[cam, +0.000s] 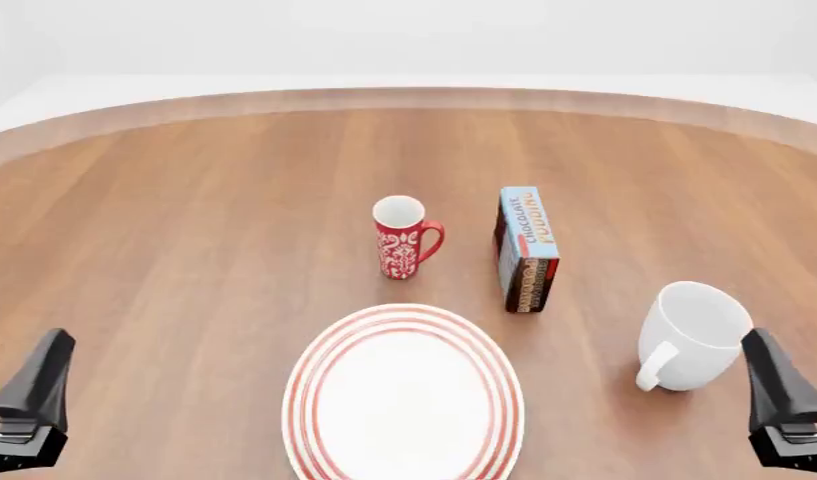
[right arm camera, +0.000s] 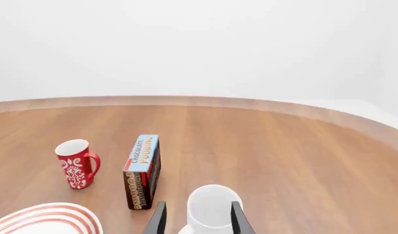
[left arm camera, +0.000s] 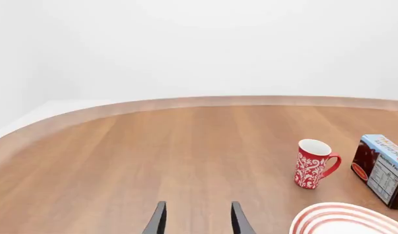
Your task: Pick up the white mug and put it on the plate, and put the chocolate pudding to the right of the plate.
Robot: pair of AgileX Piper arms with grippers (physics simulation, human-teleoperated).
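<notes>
We are seeing the left end effector [cam: 32,400] waiting with fingers apart. The plate [cam: 403,398] is lying near us, the chocolate pudding [cam: 527,249] standing behind it (on edge). The white mug [cam: 691,335] is sitting before the right end effector [cam: 782,398], also apart.

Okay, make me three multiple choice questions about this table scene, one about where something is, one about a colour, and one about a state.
1. Where does the chocolate pudding stand?
A. on the plate
B. between the two mugs
C. left of the red mug

2. What colour are the plate rings?
A. red
B. blue
C. green

3. The right gripper is
A. gripping the box
B. shut
C. open

Answers: B, the red mug is left of it and the white mug right; A, its rim rings are red; C, its fingers stand apart.
</notes>
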